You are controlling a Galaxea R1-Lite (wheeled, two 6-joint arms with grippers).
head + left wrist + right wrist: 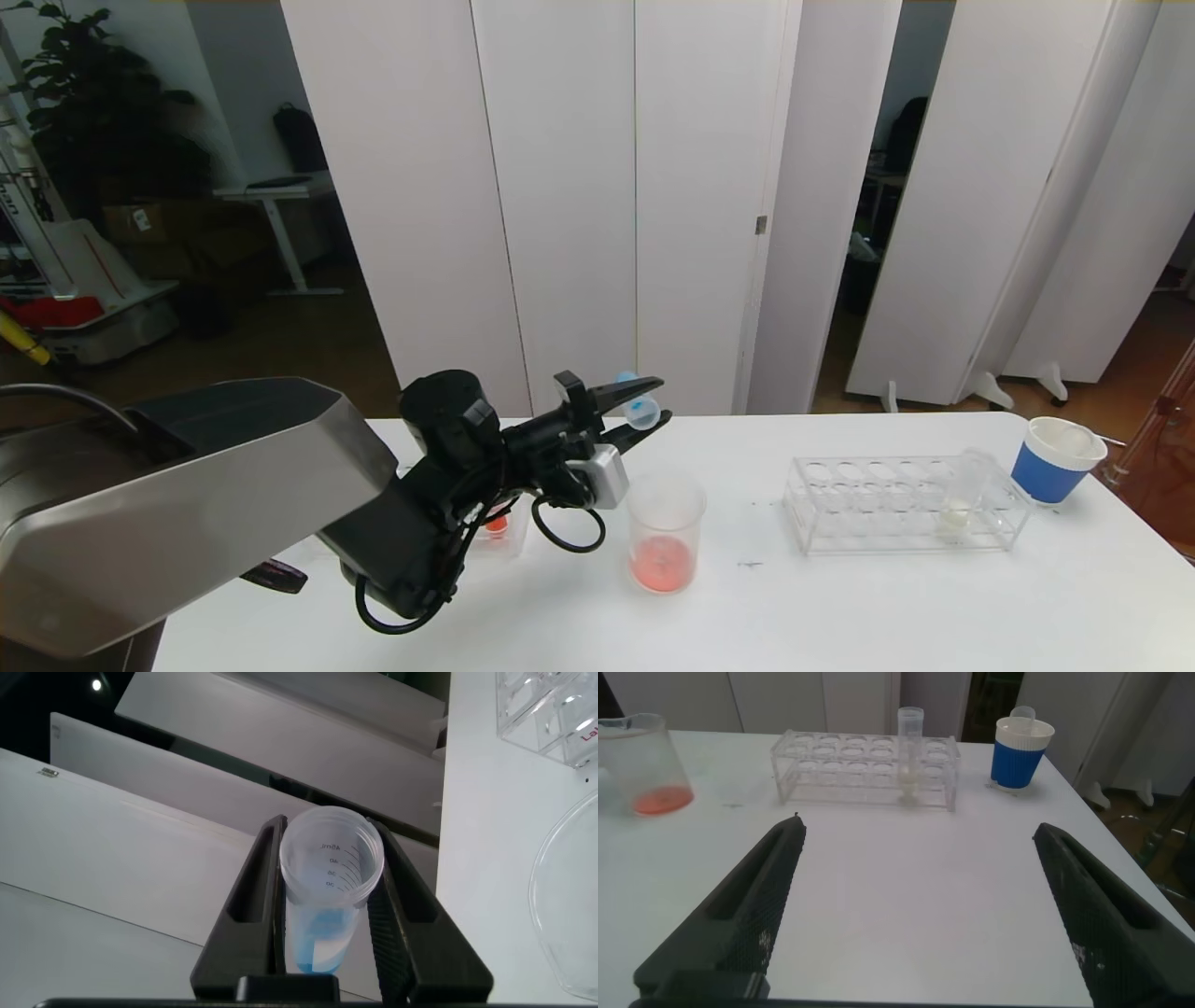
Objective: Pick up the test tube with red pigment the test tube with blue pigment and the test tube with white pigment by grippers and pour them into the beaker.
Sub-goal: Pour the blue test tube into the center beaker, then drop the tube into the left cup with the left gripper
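Left claw (644, 411) clamped on the test tube with blue pigment (639, 403), tilted above the beaker (664, 532) (mid-desk, red already inside) for pouring | right claw (915, 915) spread wide, idle | the test tube with white pigment (962, 495) racked near the desk's right edge.

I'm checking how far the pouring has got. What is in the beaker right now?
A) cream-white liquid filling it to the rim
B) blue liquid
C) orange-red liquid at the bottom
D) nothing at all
C: the beaker holds a shallow orange-red layer at its bottom, while the test tube with blue pigment sits clamped in the left gripper above it with blue inside.
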